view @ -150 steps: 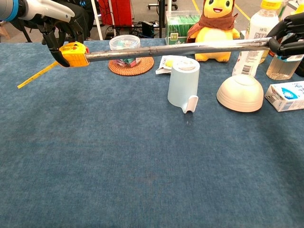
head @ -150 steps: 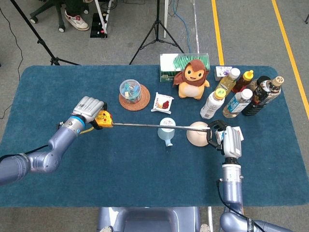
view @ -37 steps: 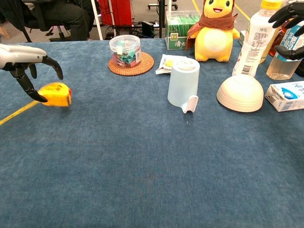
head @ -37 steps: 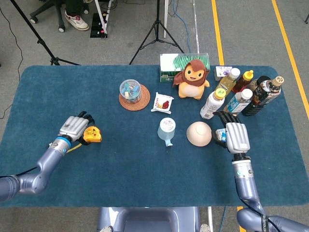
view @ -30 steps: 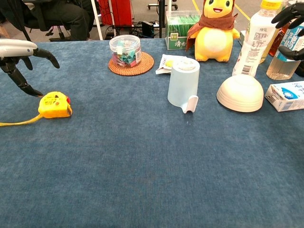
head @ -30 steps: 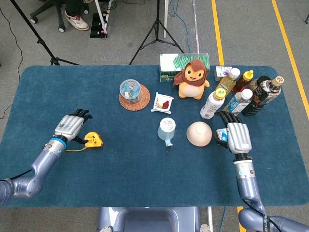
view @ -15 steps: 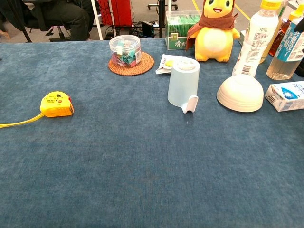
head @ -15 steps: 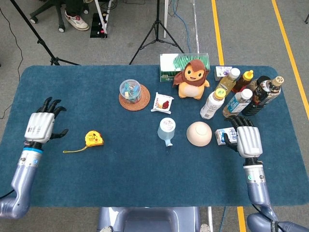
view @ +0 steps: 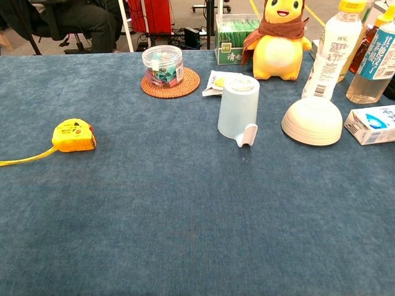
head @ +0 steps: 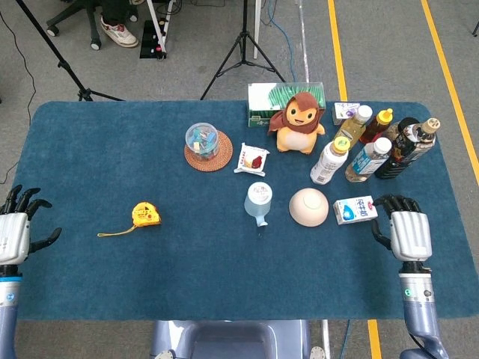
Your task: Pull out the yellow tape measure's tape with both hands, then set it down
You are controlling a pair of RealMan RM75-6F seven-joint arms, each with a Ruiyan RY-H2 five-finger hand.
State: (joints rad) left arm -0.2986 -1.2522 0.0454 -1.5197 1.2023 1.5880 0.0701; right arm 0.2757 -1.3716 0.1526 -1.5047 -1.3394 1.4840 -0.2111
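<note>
Already the tape measure [head: 144, 215] was set down, both hands — left hand [head: 15, 233], right hand [head: 408, 233] — spread and empty; little risk was judged beyond its yellow cord being snagged.

At the lower left edge of the frame, the left hand [head: 15, 232] had a white back plate and black fingers. The right hand [head: 408, 232], at the lower right, matched it, on a metallic blue-grey forearm with a small green dot at the wrist.
</note>
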